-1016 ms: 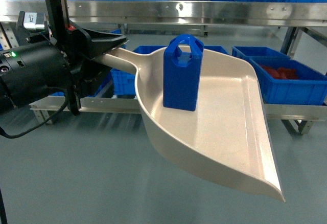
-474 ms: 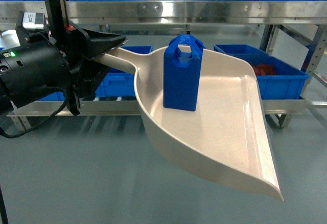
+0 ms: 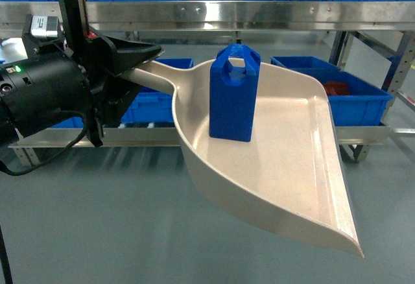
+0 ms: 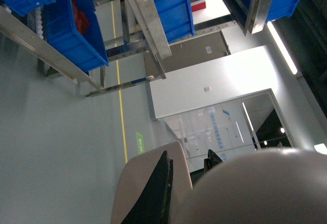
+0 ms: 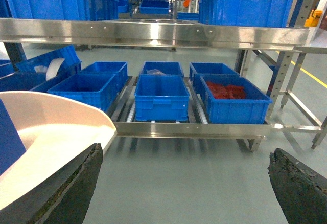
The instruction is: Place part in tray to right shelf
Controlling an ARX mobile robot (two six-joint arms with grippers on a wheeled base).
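Observation:
The beige tray (image 3: pixel 279 167) hangs in the air in front of me, and my left gripper (image 3: pixel 139 60) is shut on its long handle. The blue part (image 3: pixel 233 96) stands upright in the tray's deep end. In the left wrist view the black fingers (image 4: pixel 158 193) clamp the tray handle (image 4: pixel 134 193). My right gripper (image 5: pixel 184 188) is open and empty, held level well above the floor, with the tray (image 5: pixel 51 132) and a corner of the part (image 5: pixel 7 142) at its left. The steel shelf (image 3: pixel 259 15) stands behind the tray, and its front rail (image 5: pixel 194 129) faces the right wrist camera.
Blue crates (image 5: pixel 161 96) sit in the shelf's lower lanes, one holding red pieces (image 5: pixel 227 91). More crates (image 5: pixel 245 4) stand on the upper level. A steel upper rail (image 5: pixel 153 32) crosses the view. Grey floor (image 3: pixel 97 219) lies below the tray.
The shelf and crates behind have slid left in the head view. The tray with the part stays held the same way, shifted barely to the right.

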